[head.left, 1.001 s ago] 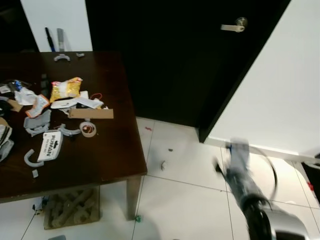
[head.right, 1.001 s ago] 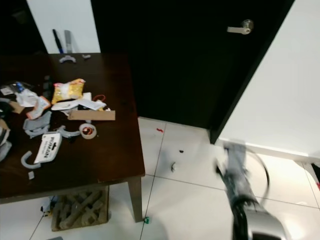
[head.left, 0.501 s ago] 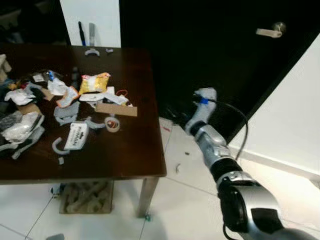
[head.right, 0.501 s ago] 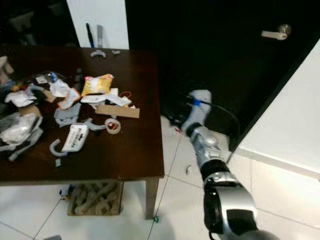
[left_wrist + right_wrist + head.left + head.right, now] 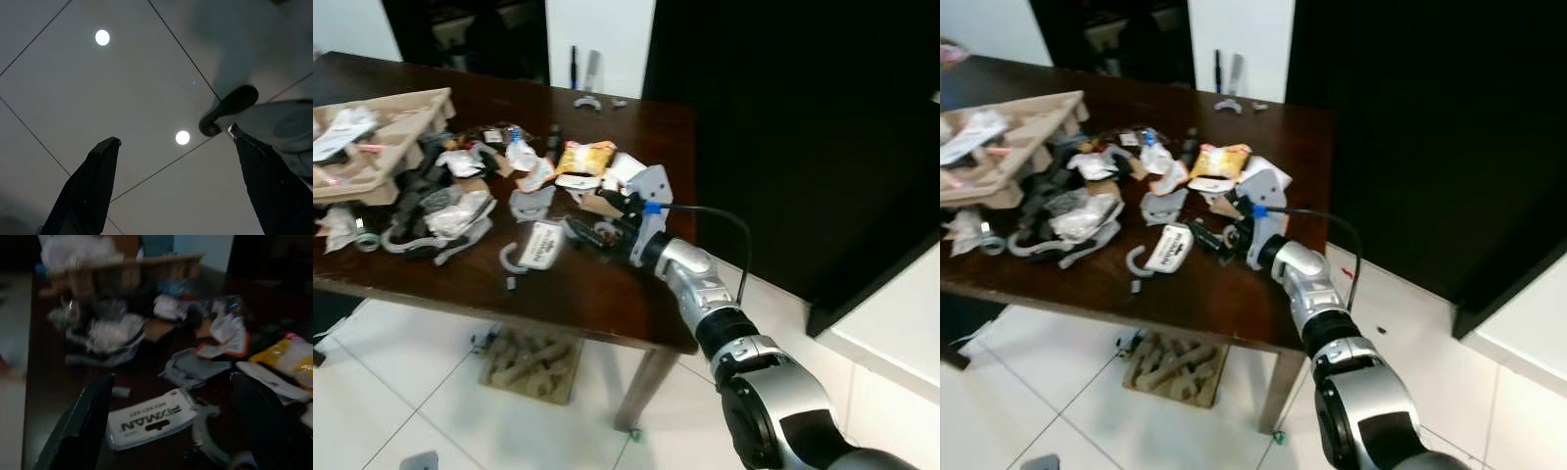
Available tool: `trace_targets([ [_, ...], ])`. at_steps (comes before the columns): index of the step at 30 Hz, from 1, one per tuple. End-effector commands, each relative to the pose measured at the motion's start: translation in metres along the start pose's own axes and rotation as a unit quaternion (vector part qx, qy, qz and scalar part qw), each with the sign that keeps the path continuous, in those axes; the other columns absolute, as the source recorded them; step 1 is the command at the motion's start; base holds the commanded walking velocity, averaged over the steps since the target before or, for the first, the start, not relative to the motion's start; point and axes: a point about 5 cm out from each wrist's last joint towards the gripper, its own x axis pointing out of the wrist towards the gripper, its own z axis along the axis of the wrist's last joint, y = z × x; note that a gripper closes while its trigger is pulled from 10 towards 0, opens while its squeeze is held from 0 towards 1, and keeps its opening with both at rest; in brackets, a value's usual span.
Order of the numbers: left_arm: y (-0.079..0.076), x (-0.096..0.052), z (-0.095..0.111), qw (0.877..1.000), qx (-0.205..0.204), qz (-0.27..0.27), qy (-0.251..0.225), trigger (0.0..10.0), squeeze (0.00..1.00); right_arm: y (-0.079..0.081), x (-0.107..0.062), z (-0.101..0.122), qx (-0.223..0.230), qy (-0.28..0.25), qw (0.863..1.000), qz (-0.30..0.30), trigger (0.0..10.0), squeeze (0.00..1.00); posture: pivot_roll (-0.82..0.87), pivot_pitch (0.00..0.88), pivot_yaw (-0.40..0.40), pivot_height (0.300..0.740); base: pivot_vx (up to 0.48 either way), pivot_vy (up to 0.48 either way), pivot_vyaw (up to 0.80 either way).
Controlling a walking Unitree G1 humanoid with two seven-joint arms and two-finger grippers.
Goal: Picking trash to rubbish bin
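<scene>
I'm holding the right gripper [image 5: 1217, 238] out low over the dark table [image 5: 1234, 294], fingers spread wide with nothing between them. Straight ahead of the fingertips, I'm looking at the white labelled packet [image 5: 152, 421], lying flat on the wood just beyond the tool and sitting in the open gap as the wrist camera frames it. Its long axis is running crosswise to my approach and a little skewed, so I'm judging the fingers will want to close across its short side, or the wrist will need a slight roll first. Beyond it, the grey wrapper [image 5: 194, 368] and the yellow snack bag [image 5: 288, 358] are lying farther off and to one side, with a cardboard tray [image 5: 1009, 147] of more litter well past them. The right arm is clearly the nearer one here; the left gripper [image 5: 176, 191] is hanging idle, open toward floor tiles. I'm not seeing a rubbish bin anywhere yet, so the carry direction is undecided.
</scene>
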Motion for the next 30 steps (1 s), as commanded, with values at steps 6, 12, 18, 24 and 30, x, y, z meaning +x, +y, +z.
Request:
trace_targets([
  [6, 0.0, -0.002, -0.008, 1.0, -0.002, 0.001, 0.013, 10.0, 0.0, 0.006, -0.006, -0.026, -0.042, 0.085, 0.995, -0.016, 10.0, 0.0, 0.26, 0.097, -0.088, 0.74, 0.0, 0.0, 0.65],
  [12, -0.001, -0.001, -0.008, 1.0, 0.0, -0.001, 0.012, 10.0, 0.0, 0.003, -0.008, -0.031, -0.062, 0.108, 0.992, -0.032, 10.0, 0.0, 0.26, 0.097, -0.088, 0.74, 0.0, 0.0, 0.66],
  [18, -0.003, -0.001, -0.008, 1.0, -0.003, -0.008, 0.012, 10.0, 0.0, -0.007, -0.01, -0.03, -0.049, 0.104, 0.989, -0.092, 10.0, 0.0, 0.25, 0.1, -0.089, 0.74, 0.0, 0.0, 0.55],
  [24, -0.004, -0.001, -0.007, 1.0, -0.009, -0.013, 0.012, 10.0, 0.0, -0.011, -0.011, -0.027, -0.043, 0.097, 0.988, -0.112, 10.0, 0.0, 0.24, 0.103, -0.087, 0.74, 0.0, -0.262, 0.0],
  [30, -0.005, -0.001, -0.006, 1.0, -0.025, -0.013, 0.005, 10.0, 0.0, -0.014, -0.014, -0.026, -0.048, 0.09, 0.989, -0.105, 10.0, 0.0, 0.24, 0.109, -0.084, 0.74, 0.0, -0.297, 0.43],
])
